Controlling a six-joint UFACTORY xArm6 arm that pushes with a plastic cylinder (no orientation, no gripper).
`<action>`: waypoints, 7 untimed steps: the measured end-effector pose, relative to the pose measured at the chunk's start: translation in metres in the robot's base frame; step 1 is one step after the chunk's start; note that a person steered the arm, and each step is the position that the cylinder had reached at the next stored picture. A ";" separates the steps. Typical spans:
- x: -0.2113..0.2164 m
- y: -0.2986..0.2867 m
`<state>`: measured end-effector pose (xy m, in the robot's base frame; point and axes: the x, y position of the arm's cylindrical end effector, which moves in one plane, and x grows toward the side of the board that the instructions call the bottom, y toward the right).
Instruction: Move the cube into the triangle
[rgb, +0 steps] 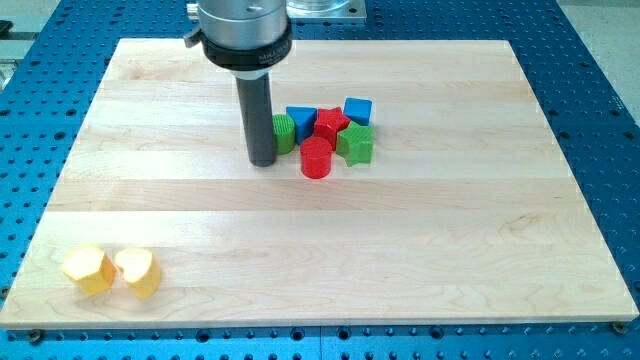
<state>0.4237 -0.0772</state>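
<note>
My tip (263, 160) stands on the wooden board (320, 250), touching or nearly touching the left side of a green block (285, 133). A cluster of blocks sits just to the right of it. The blue cube (358, 110) is at the cluster's upper right. The blue triangle (300, 119) is at the upper left, next to the green block. Between them lies a red star-like block (331, 126). A red cylinder (316, 158) is at the cluster's bottom and a green star-like block (355, 144) at its right.
Two yellow blocks, one (87, 269) and the other (137, 271), lie side by side near the board's bottom left corner. The board rests on a blue perforated table (600, 120).
</note>
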 end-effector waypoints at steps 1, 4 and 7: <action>-0.020 -0.017; -0.116 0.071; -0.064 0.231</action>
<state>0.3599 0.1540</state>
